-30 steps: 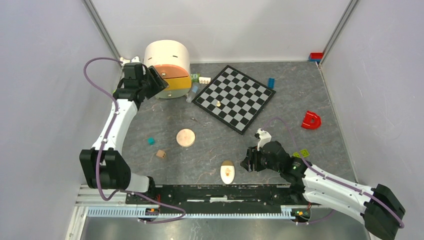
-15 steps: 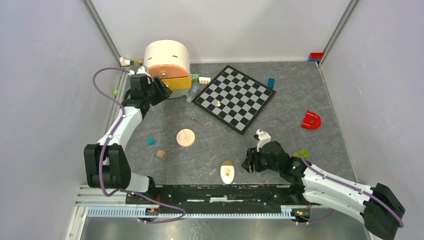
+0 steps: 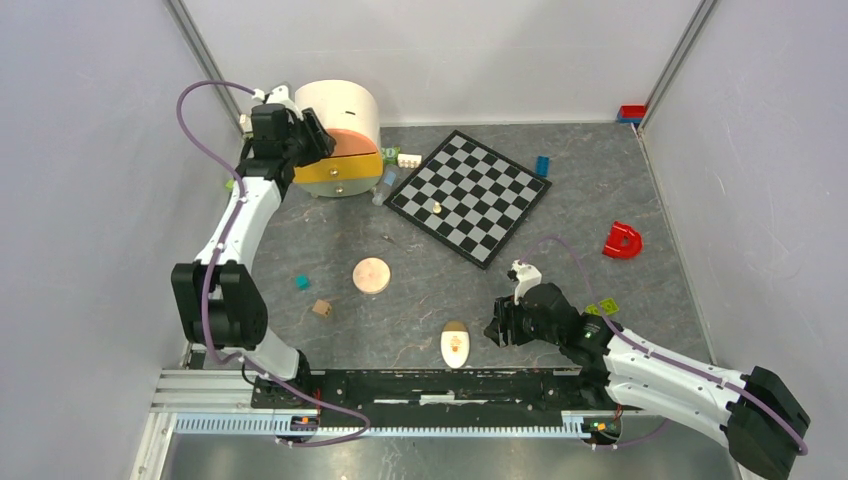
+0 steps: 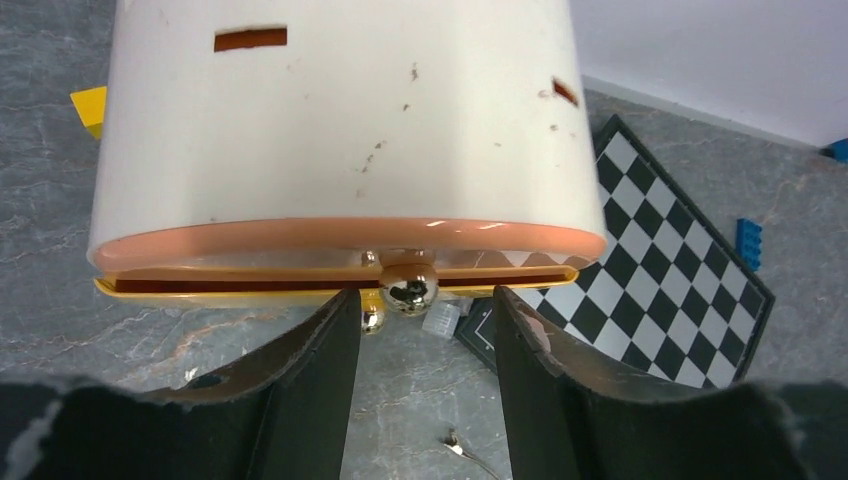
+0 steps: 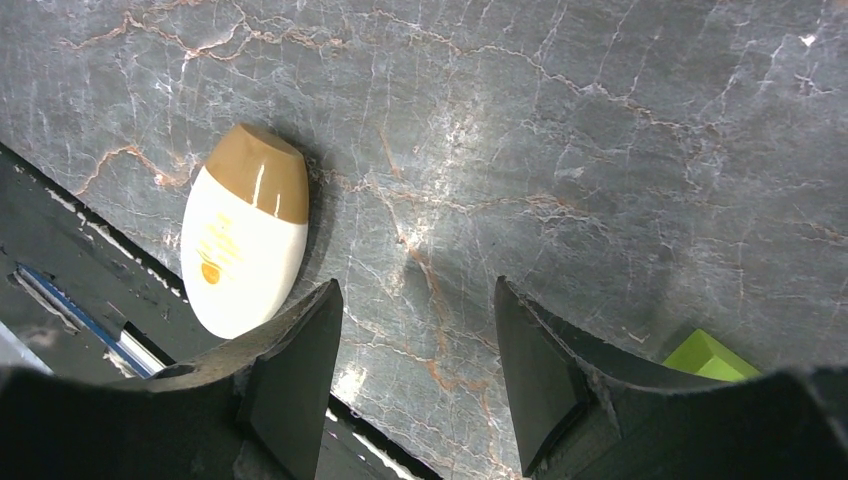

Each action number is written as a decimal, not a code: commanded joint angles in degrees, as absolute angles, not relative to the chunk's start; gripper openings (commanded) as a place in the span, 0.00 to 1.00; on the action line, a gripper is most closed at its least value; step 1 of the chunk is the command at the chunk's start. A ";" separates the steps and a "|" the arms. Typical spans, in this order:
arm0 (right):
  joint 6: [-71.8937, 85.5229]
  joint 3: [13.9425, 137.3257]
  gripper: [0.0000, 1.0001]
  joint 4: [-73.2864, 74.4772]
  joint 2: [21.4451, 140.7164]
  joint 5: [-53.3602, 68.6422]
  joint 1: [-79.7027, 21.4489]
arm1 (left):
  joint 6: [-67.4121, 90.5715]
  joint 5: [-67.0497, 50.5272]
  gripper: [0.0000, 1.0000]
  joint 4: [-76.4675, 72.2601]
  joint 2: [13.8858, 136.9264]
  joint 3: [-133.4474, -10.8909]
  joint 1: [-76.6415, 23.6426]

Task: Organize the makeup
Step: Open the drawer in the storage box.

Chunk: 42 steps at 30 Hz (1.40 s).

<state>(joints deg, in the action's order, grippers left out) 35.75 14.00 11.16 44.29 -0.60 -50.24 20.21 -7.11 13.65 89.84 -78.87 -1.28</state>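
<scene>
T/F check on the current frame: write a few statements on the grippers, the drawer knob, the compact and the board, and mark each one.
1. The left gripper is open, its fingers facing the gold knob on the round organizer. True.
2. The right gripper is shut on the cream oval bottle. False: its jaws are open and empty, and the bottle lies on the table beside it, untouched.
3. The round peach compact sits on the chessboard. False: it lies on bare table, nearer the arms than the board.
4. A red U-shaped piece lies to the right of the chessboard. True.
</scene>
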 commanded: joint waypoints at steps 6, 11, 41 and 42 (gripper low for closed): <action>35.40 14.86 0.64 10.98 43.68 -2.10 -50.45 | 15.84 -8.21 0.56 15.48 93.34 -82.68 -0.79; 35.28 15.29 0.65 11.60 43.59 -2.22 -50.46 | 16.13 -9.05 0.52 15.56 95.04 -84.00 -0.79; 35.44 15.21 0.66 12.77 42.76 -2.75 -50.41 | 21.25 -9.98 0.22 12.35 81.21 -69.47 -0.79; 35.43 15.21 0.66 12.81 42.76 -2.73 -50.45 | 21.40 -10.09 0.22 12.31 80.45 -68.43 -0.79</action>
<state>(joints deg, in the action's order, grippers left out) 35.73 14.00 13.10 43.51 -1.58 -50.26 19.00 -8.78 15.29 84.90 -71.22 -1.06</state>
